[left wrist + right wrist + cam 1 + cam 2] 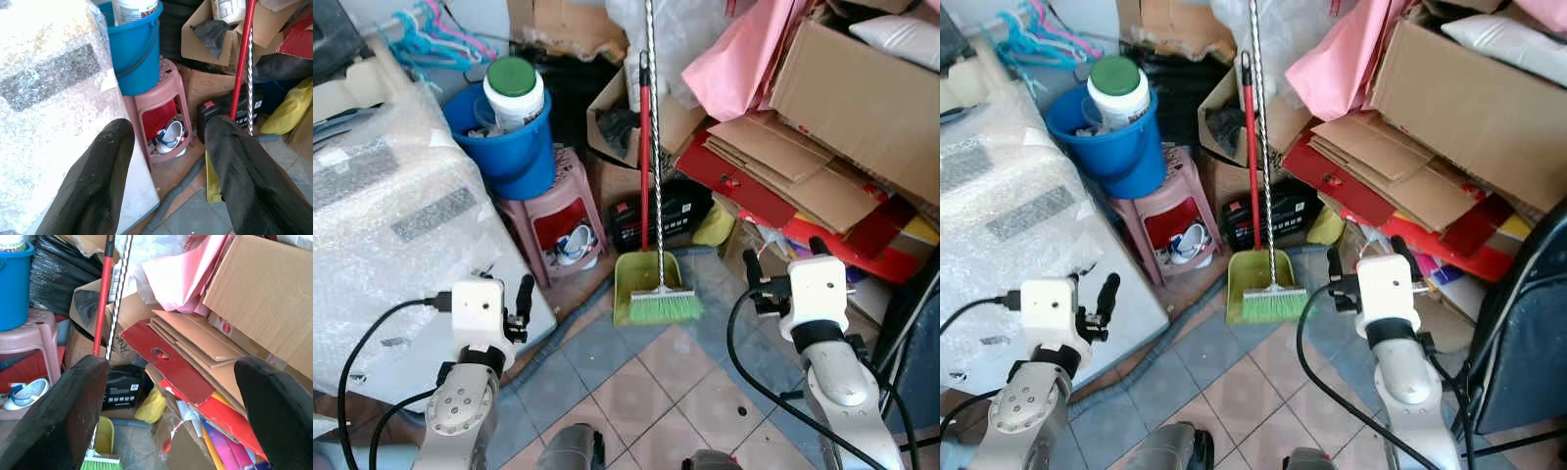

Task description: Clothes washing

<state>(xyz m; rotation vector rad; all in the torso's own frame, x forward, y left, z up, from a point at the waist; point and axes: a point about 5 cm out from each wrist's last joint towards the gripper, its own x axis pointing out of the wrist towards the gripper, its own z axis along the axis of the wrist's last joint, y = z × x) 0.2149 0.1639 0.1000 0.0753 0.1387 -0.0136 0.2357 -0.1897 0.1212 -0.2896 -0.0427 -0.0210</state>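
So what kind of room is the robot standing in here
Probably a cluttered storage or laundry corner of a home. A broom and green dustpan lean by piled cardboard, a blue bucket sits on a pink stool, and a bubble-wrapped appliance stands left.

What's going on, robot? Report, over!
Left gripper open, empty. Right gripper open, empty. Bubble-wrapped washer on the left, untouched. Broom and dustpan ahead.

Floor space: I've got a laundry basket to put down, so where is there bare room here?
The tiled floor between the two arms, in front of the green broom, is bare. Behind it is crowded: pink stool with blue bucket, cardboard pile, and the bubble-wrapped appliance at left.
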